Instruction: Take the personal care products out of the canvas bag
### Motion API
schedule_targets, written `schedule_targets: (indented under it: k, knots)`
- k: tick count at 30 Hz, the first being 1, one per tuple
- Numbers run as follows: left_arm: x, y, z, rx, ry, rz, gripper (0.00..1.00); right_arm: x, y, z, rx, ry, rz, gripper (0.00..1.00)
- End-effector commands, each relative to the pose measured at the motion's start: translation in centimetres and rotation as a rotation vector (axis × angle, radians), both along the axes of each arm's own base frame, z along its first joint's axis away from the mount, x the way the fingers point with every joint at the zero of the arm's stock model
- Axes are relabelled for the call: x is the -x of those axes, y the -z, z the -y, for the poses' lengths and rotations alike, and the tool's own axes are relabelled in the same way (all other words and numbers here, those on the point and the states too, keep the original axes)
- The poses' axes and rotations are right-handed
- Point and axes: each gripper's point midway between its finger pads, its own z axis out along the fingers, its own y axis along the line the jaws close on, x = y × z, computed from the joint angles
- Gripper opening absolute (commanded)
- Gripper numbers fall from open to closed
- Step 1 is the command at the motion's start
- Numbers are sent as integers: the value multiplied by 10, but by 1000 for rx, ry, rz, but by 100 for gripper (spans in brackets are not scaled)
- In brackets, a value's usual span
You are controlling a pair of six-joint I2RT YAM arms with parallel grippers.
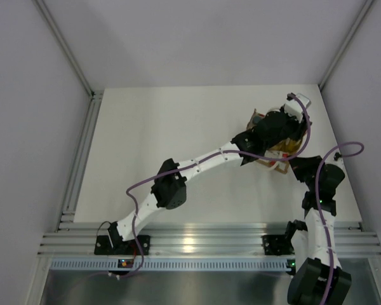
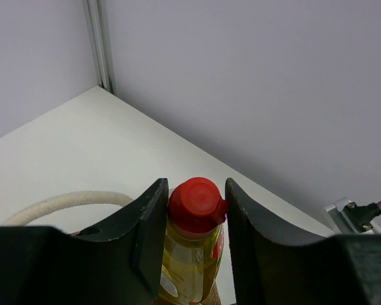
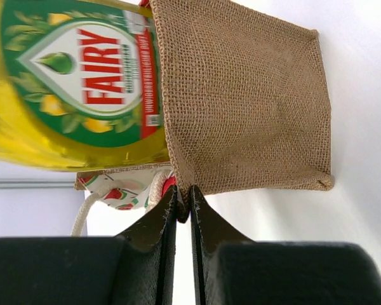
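Left wrist view: your left gripper has its two black fingers clamped on the round red cap of one yellow-amber bottle, which is smooth, see-through plastic. One pale twisted rope handle curves beside it. In the right wrist view, your right gripper is pinched together on the edge of the one canvas bag, a coarse open-weave tan cloth. The bottle's green label shows at the bag's mouth, and the bottle seems partly inside. Both sit near the far right corner of the table.
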Motion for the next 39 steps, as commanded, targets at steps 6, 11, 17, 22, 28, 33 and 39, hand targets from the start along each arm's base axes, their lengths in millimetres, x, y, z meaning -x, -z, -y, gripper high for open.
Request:
schedule_targets:
  k: [6, 11, 17, 22, 28, 33, 39]
  knots:
    - [54, -259, -86, 501, -1, 273, 0, 13, 39, 4, -14, 36, -135, 8]
    - [58, -275, -98, 516, -13, 291, 0, 14, 41, 4, -15, 36, -138, 8]
    - [58, -286, -111, 510, -44, 305, 0, 13, 38, 4, -13, 36, -132, 7]
    - [59, -300, -129, 503, -81, 319, 0, 13, 38, 4, -11, 34, -131, 7]
    - [61, -297, -158, 460, -142, 313, 0, 13, 38, 5, -6, 35, -134, 7]
    - [53, -266, -177, 370, -225, 299, 0, 11, 30, 6, 13, 29, -124, 7]
    - [53, -250, -221, 360, -305, 300, 0, 11, 24, 6, 17, 30, -114, 6]
